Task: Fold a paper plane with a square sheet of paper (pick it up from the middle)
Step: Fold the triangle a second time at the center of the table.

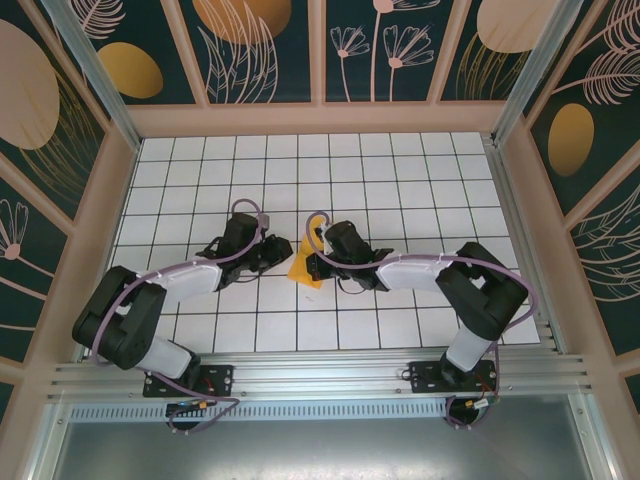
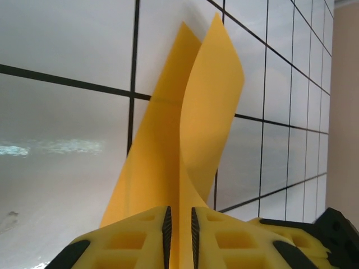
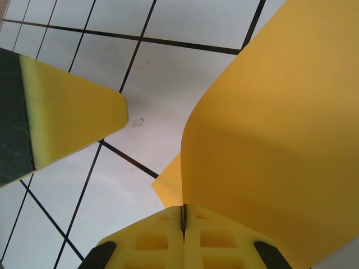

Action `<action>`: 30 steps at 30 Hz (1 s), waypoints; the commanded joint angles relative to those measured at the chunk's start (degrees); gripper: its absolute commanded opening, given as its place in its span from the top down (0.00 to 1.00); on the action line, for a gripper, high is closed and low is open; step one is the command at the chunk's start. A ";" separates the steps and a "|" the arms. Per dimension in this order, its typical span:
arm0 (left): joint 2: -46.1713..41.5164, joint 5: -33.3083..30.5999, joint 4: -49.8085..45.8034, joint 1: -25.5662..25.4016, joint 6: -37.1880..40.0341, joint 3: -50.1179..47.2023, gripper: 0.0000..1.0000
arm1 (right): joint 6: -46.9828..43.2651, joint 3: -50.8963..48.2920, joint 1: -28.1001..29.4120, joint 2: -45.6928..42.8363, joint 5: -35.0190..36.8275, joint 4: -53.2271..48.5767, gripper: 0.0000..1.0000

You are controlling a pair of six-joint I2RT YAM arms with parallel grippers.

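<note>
The square sheet of paper [image 1: 303, 271] stands bowed off the tiled table [image 1: 400, 180]. It rises straight out of the right gripper [image 3: 183, 216], whose jaws are pressed together on its lower edge. Just beside the right gripper, the left gripper [image 2: 180, 218] is still short of the sheet, with nothing between its pads. We judge the paper light, limp and quick to buckle or take a stray crease. We would hold it low, close to the right gripper's pinch, not by the floppy upper corners.
</note>
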 commanded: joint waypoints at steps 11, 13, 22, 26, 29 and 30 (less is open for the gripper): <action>6.74 5.07 -0.62 -0.94 1.11 1.70 0.89 | 3.50 -3.23 -0.94 0.09 -1.26 6.08 0.99; 7.33 4.46 -1.03 -1.34 1.08 1.90 0.90 | 3.68 -3.03 -0.96 0.33 -1.50 6.12 0.99; 11.09 4.65 -0.18 -2.67 0.94 3.67 0.90 | 3.51 -3.55 -0.96 0.26 -1.97 6.46 0.98; 12.07 3.09 -1.78 -2.78 2.50 3.85 0.90 | 3.34 -3.55 -1.09 -0.08 -1.44 5.82 0.98; 13.80 2.34 -2.08 -2.92 3.29 3.20 0.91 | 2.82 -3.46 -1.47 -0.64 -1.20 4.93 0.98; 14.06 2.11 -2.10 -2.90 3.45 2.97 0.91 | 2.65 -3.46 -1.72 -0.75 -1.08 4.54 0.98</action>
